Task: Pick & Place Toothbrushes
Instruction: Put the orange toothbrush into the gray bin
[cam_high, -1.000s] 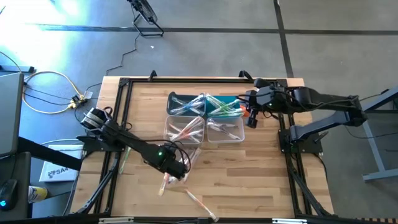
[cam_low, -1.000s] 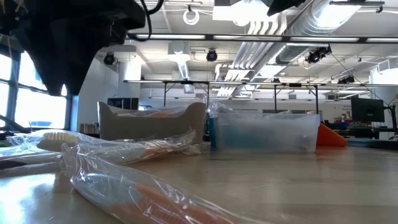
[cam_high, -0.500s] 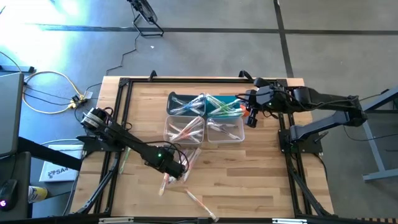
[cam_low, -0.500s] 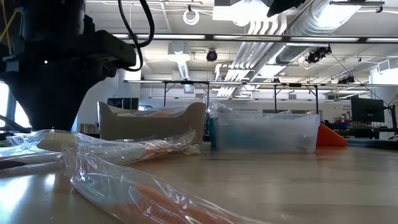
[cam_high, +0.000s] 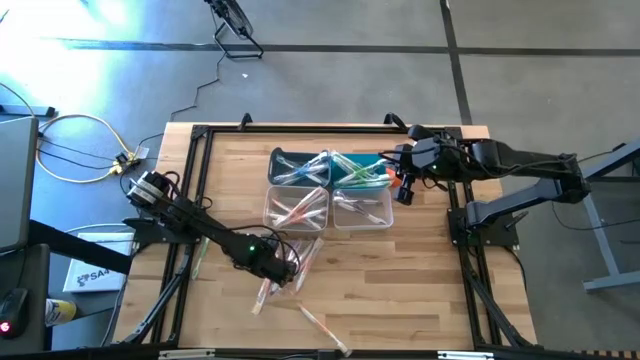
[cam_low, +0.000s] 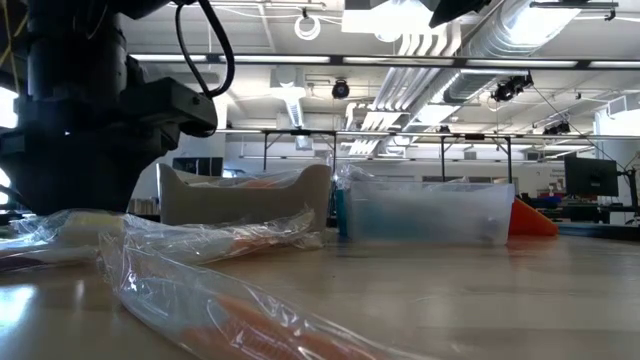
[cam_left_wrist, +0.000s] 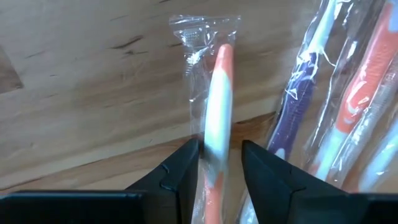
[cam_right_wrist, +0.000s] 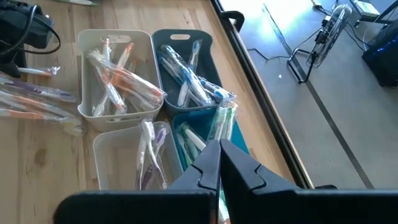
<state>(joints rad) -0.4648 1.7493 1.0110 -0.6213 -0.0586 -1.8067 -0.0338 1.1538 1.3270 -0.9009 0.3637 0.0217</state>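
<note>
The left arm reaches from the table's left edge toward its middle, wrist bent down, so the left gripper sits low over the wood. In its wrist view the two fingers straddle an orange-and-white toothbrush in a clear wrapper; the jaws stand slightly apart with the handle between them, closing on it, though actual contact is hard to confirm. Just beside that claw, on one side, lie more wrapped toothbrushes, at least three, purple and orange, cut off at the frame edge.

The right arm waits folded at the table's far right corner, its right gripper clenched shut on nothing, hovering high up beside four bins set in a two-by-two block: one pale, one dark blue, one clear, one teal. Each holds several wrapped brushes, too tangled to count.

In the low view the left arm is a dark bulk above crinkled wrappers; its fingertips are hidden there.
</note>
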